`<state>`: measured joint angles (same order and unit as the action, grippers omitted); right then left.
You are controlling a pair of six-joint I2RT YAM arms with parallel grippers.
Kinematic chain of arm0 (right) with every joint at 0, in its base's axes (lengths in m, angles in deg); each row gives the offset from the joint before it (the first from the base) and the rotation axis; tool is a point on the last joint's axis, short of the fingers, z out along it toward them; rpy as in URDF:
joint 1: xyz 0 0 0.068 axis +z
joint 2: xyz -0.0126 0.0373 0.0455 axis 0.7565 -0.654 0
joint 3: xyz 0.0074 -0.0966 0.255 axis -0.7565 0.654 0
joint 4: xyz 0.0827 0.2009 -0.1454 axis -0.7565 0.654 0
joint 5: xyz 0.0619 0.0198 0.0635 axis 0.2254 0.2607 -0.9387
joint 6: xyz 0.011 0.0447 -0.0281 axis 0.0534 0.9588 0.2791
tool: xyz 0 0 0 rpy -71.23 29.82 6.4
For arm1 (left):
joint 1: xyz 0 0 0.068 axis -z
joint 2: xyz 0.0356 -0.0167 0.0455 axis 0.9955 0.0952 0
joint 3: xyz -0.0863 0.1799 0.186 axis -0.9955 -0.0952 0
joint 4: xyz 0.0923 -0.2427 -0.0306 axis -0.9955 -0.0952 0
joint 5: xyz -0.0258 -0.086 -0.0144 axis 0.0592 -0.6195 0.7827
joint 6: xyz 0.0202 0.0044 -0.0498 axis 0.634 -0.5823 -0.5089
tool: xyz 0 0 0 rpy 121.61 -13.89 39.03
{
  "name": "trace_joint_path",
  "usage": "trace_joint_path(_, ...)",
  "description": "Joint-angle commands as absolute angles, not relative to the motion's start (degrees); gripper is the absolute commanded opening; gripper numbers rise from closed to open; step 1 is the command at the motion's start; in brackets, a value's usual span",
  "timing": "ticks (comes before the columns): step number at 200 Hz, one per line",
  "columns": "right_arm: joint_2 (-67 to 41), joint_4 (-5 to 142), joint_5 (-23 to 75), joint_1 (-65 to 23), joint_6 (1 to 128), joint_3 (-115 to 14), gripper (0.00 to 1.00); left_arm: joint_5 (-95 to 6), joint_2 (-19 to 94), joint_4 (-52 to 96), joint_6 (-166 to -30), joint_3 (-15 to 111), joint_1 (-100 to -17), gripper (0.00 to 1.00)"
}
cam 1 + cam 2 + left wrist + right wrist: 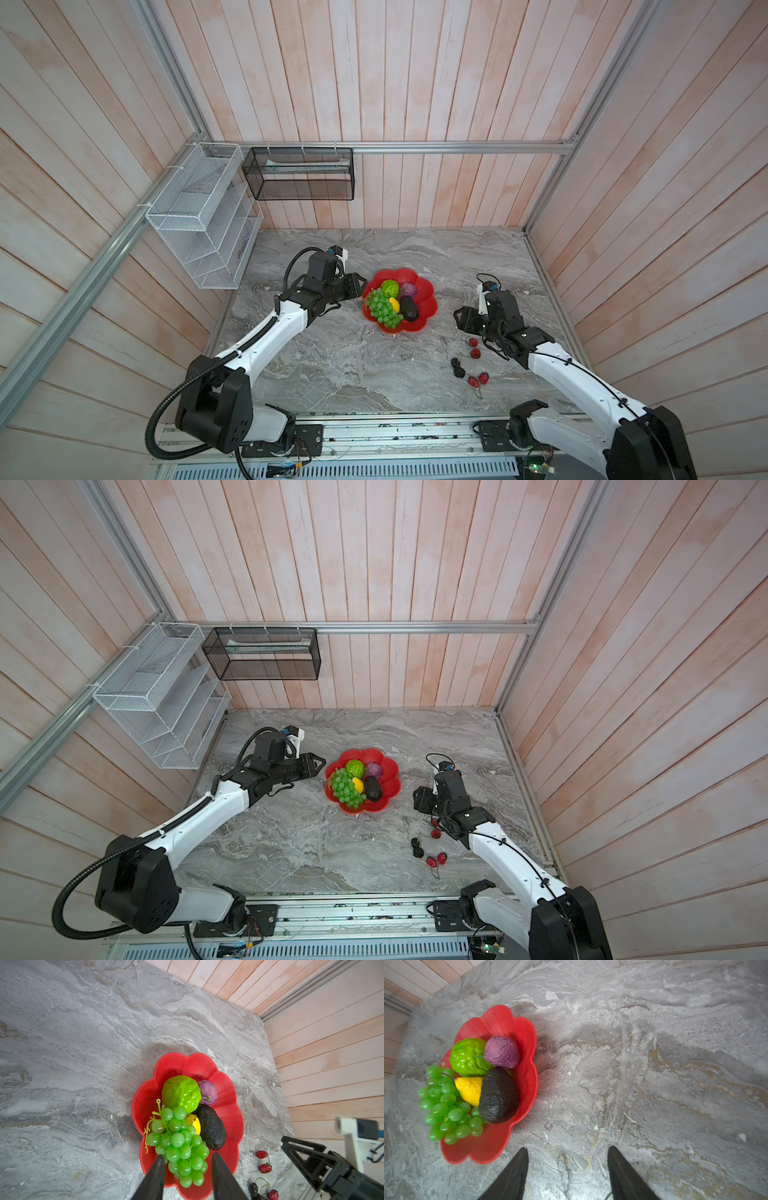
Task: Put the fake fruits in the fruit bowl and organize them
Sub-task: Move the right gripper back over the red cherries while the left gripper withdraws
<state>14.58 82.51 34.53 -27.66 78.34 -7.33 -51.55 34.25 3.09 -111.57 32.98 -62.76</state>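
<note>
The red fruit bowl (428, 301) (527, 1076) holds a green grape bunch (383, 311) (178, 1142), a bumpy lime-green ball (390, 287), a purple ball (407, 289), a yellow lemon (395, 306) and a dark avocado (409, 310). My left gripper (358, 286) (188, 1155) is open at the bowl's left rim, its fingers above and just short of the grape bunch. Red berries (474, 348) (264, 1161), black berries (457, 368) and another red pair (478, 380) lie on the table right of the bowl. My right gripper (459, 318) (568, 1148) is open and holds nothing, just behind the berries.
A white wire basket (199, 220) and a black mesh basket (299, 174) hang on the back left walls. Wooden walls close the grey marble table (332, 365) at the back and on both sides. The arms' rail (374, 432) runs along the front edge.
</note>
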Motion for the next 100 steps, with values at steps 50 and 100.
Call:
trace_joint_path(50,13.38,96.17,43.96,-21.2,84.39,-8.92,0.61,-55.93,31.56,11.61,-117.1,23.46,-66.87,0.4)
trace_joint_path(100,10.85,99.59,45.38,-16.8,87.58,-9.93,0.61,-58.37,31.89,14.78,-117.49,21.36,-68.54,0.4)
